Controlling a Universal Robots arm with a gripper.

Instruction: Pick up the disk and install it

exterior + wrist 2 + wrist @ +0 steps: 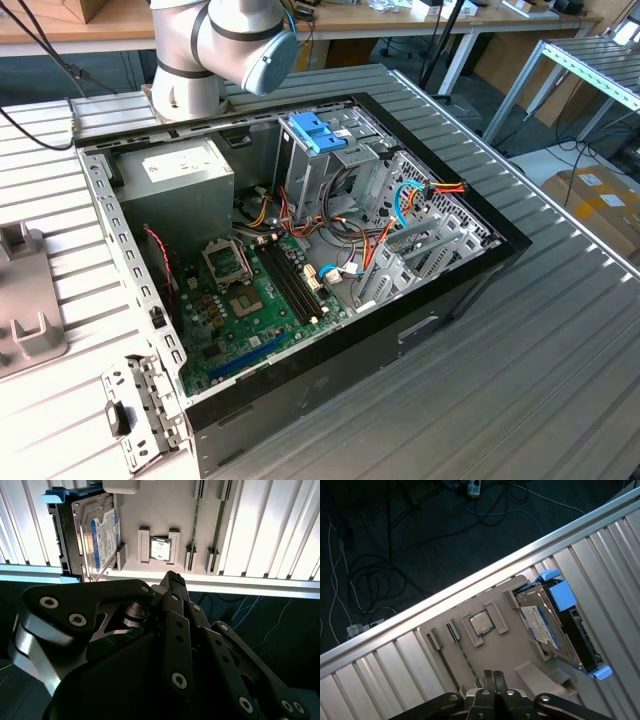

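Standing behind the computer case (300,250), the arm (215,45) is occupying the exterior view's upper left. In the second wrist view the clenched, empty gripper (173,577) is hovering apart from the disk (95,535), which is lying on a grey tray (165,510). In the first wrist view a chip (481,623) is sitting beside the disk.

The disk (94,536), grey metal with a blue-and-white label and light-blue side rails, stood tilted on its long edge at one end of the grey holder (165,507).
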